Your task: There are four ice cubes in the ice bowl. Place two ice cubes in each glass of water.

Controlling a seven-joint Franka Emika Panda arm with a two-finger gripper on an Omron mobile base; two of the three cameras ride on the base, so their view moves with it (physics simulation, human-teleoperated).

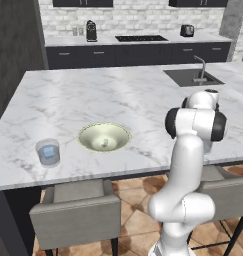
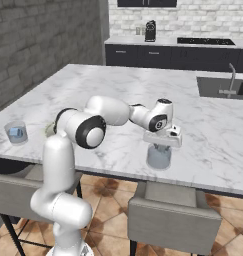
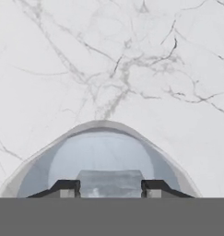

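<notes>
My gripper [image 2: 159,147] hangs straight over the right glass of water [image 2: 159,157], near the counter's front edge. In the hand view the gripper [image 3: 109,189] is shut on a pale translucent ice cube [image 3: 109,180], and the glass's round rim [image 3: 102,126] lies directly below it. The other glass of water [image 1: 48,152] stands at the front left with blue ice [image 1: 49,151] showing inside. Between the two glasses sits the yellow-green ice bowl [image 1: 88,136], with one small pale ice cube [image 1: 104,143] near its middle. My arm hides most of the bowl in the right base view.
The marble island's front edge [image 1: 93,175] runs close by both glasses, with grey stools [image 1: 75,205] tucked under it. A sink with a faucet [image 1: 199,75] is set into the far right. A dark back counter carries a kettle [image 1: 91,31] and a toaster [image 1: 187,30].
</notes>
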